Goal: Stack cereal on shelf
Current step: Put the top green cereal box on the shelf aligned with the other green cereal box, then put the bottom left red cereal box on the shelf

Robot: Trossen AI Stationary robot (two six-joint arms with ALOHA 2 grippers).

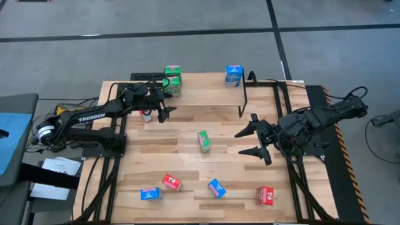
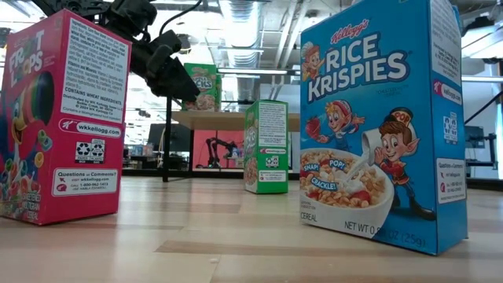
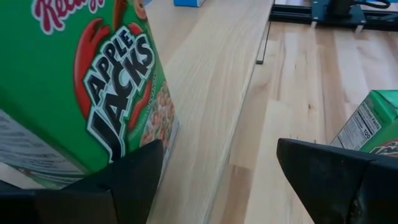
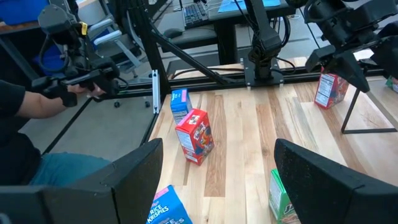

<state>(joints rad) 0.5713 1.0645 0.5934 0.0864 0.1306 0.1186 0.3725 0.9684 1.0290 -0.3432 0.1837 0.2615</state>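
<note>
From above we see the left gripper (image 1: 164, 114) spread open beside the shelf (image 1: 206, 94), empty; its wrist view shows an Apple Jacks box (image 3: 81, 87) there. The right gripper (image 1: 255, 142) hovers open, holding nothing.

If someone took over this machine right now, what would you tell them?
Left pincer: open, empty, beside the green cereal on the shelf.
Right pincer: open, empty, over mid-table.
Done: green cereal and a blue box shelved.
Left: a red box by the left arm, plus five loose boxes on the table, including a lone green box.
</note>
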